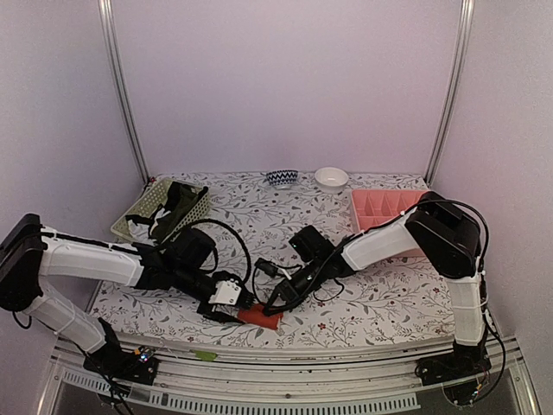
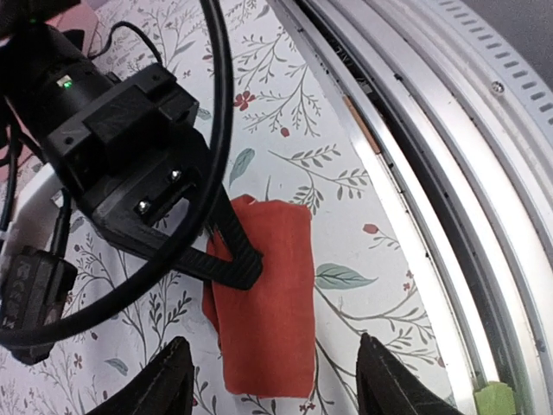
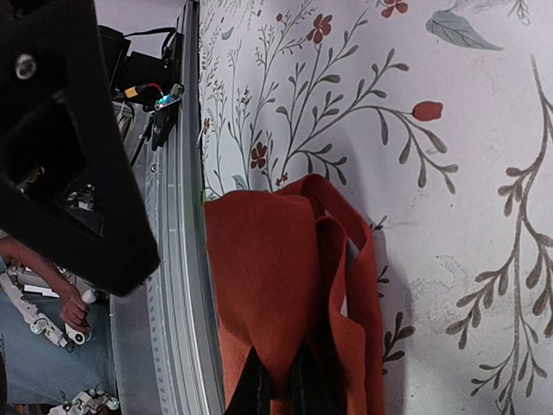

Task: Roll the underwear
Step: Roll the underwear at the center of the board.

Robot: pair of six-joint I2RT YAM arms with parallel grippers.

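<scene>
The red-orange underwear (image 1: 260, 316) lies folded into a narrow strip near the table's front edge. In the left wrist view the underwear (image 2: 272, 303) lies between my left gripper's (image 2: 276, 386) fingers, which stand wide apart, open and clear of the cloth. My left gripper (image 1: 230, 304) sits just left of the cloth from above. My right gripper (image 3: 285, 389) is shut on a raised fold of the underwear (image 3: 268, 268). From above, the right gripper (image 1: 275, 299) reaches in from the right. Its black finger (image 2: 226, 257) rests across the strip's far end.
A pale green basket (image 1: 200, 201) holding dark cloth (image 1: 176, 211) stands at the back left. A pink divided tray (image 1: 387, 207) sits at the back right. Two small bowls (image 1: 282, 178) (image 1: 332, 178) stand at the back. The metal table rail (image 2: 432, 173) runs close beside the cloth.
</scene>
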